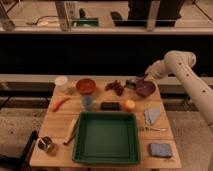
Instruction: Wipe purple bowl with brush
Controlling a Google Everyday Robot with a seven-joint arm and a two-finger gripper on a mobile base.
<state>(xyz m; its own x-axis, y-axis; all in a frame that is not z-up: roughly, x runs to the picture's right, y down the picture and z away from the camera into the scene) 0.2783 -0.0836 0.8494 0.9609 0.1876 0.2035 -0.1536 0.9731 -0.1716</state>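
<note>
The gripper [136, 82] was clamped shut on the one small dark brush [132, 83], right at the left rim of the purple bowl [146, 90] in the table's far right corner. So, two bowls total, counting the orange-red bowl [85, 86] further left. Between them sat one bunch of dark grapes [115, 87]. Nearer were one black block [110, 106], one orange fruit [130, 104], one big green tray [106, 116] and two blue-grey cloths [152, 116]. All of it was on a wooden table [57, 125], with a dark wall behind.
</note>
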